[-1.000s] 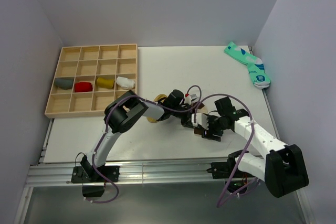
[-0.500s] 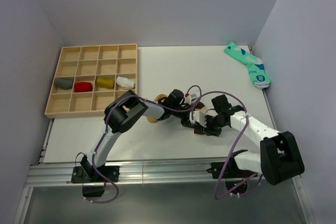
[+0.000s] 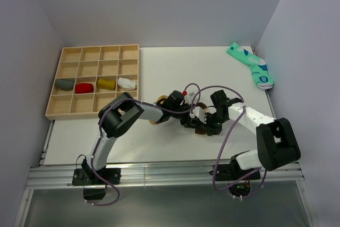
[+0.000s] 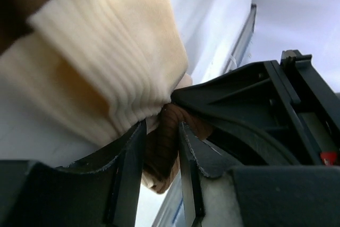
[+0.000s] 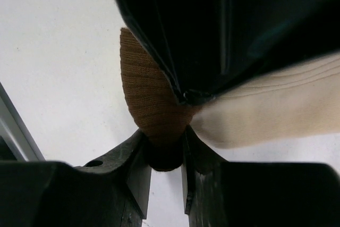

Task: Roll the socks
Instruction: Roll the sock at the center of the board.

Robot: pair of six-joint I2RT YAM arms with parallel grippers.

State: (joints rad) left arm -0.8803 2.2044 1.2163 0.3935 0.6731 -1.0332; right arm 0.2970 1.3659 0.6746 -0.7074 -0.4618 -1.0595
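The beige sock with dark brown bands [image 3: 201, 130] lies mid-table, mostly hidden under both grippers. My left gripper [image 3: 192, 123] comes in from the left. In its wrist view the jaws [image 4: 162, 158] stand slightly apart, with a brown fold [image 4: 162, 139] lying loosely between them and ribbed cream fabric [image 4: 106, 62] above. My right gripper [image 3: 209, 126] faces it from the right. It is shut [image 5: 166, 168] on the sock's brown end [image 5: 151, 104], and the cream part [image 5: 276, 110] trails to the right. The left gripper's black body [image 5: 228, 25] fills the top of that view.
A wooden compartment tray [image 3: 58, 111] sits at the left, with grey [image 3: 65, 84], red [image 3: 84, 87], mustard-yellow [image 3: 106, 83] and white [image 3: 126, 83] sock rolls in one row. A green sock pair [image 3: 251, 65] lies at the far right corner. A tan fabric piece [image 3: 159, 100] shows beside the left wrist.
My right arm has reached leftward and closed its jaws on the sock's brown end. My left gripper's jaws, pinched tight a moment ago, have parted a little.
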